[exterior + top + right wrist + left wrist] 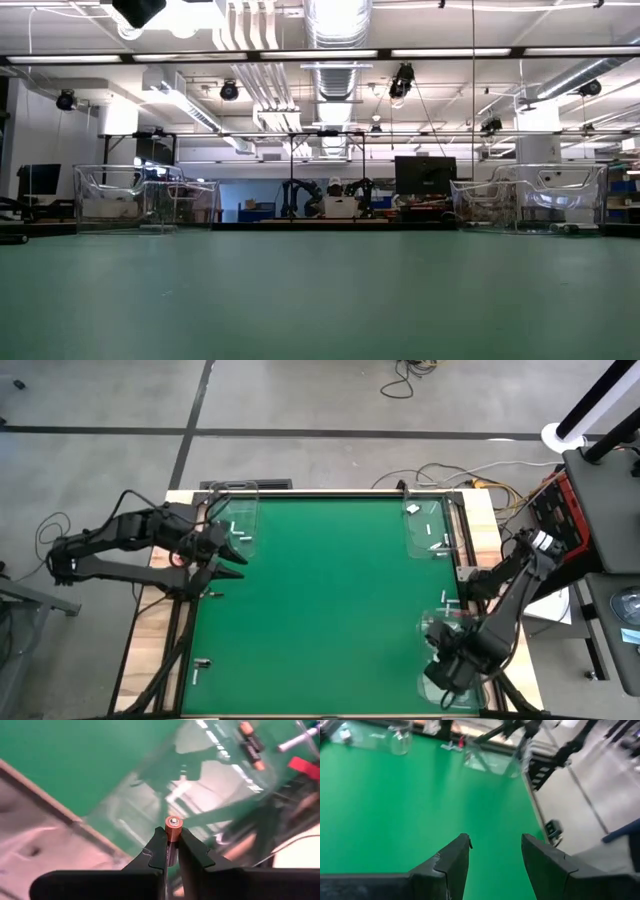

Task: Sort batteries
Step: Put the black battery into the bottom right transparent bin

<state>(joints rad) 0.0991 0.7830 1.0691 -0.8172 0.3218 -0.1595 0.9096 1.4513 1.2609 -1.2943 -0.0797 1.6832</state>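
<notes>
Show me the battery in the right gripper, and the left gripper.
battery (173, 826), right wrist view, on its copper-coloured end.
right gripper (172, 851), right wrist view, between its fingers.
left gripper (495, 851), left wrist view, between its open fingers.

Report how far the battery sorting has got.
Done: some batteries already lie in the clear trays, such as the far right tray and the far left tray. In hand: the right gripper is shut on a copper-tipped battery over the near right tray. Left: loose batteries near the mat's near left corner. The left gripper hangs open by the left edge.
</notes>
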